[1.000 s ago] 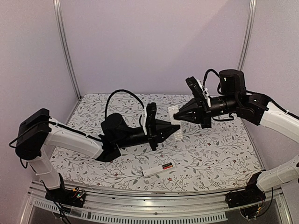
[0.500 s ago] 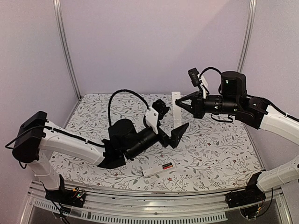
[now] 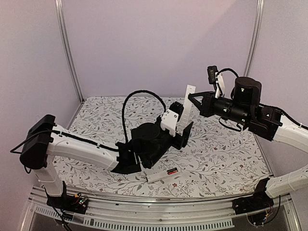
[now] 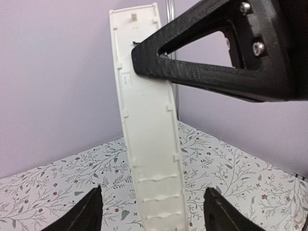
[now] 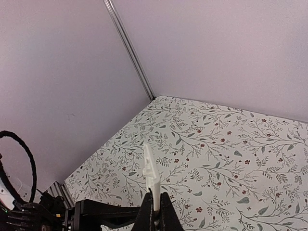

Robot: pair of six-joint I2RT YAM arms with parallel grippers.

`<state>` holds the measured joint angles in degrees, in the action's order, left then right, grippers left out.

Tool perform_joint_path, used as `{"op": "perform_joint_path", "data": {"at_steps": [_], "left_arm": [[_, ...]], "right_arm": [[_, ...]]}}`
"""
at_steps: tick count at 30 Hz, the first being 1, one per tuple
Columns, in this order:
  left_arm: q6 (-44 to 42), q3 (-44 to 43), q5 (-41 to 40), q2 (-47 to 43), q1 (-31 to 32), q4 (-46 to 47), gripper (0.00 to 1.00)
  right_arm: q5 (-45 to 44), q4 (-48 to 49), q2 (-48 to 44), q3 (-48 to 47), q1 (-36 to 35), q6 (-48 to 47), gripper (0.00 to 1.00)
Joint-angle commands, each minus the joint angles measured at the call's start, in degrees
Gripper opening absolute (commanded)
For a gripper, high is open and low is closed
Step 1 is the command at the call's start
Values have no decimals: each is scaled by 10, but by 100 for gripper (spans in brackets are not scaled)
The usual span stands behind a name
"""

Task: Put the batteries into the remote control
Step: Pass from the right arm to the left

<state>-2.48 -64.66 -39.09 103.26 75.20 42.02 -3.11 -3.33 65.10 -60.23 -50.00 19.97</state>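
Right end effector [image 3: 191, 97] is clamped on the thin white cover strip [image 3: 188, 94], held upright. Left end effector [image 4: 153, 188] gapes around its lower end, gripping nothing. The remote control [image 3: 161, 175] lies on the desk [image 3: 226, 154].

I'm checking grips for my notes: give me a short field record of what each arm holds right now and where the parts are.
right gripper: shut on the cover strip, near its top end
cover strip: upright, in the air
left gripper: open, fingers either side of the strip's lower part
remote control: lying on the table near the front edge, untouched
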Motion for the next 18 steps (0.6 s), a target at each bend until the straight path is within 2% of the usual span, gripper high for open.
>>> {"op": "perform_joint_path", "data": {"at_steps": [1, 11, 18], "left_arm": [[53, -23, 29, 11, -7, -53, 68], [83, -37, 44, 4, -20, -82, 33], [81, -22, 48, -3, -21, -61, 21]], "right_arm": [[-20, 7, -2, 7, -9, 11, 0], [-13, 3, 11, -5, -10, 2, 0], [-8, 7, 15, -3, -10, -6, 0]]}}
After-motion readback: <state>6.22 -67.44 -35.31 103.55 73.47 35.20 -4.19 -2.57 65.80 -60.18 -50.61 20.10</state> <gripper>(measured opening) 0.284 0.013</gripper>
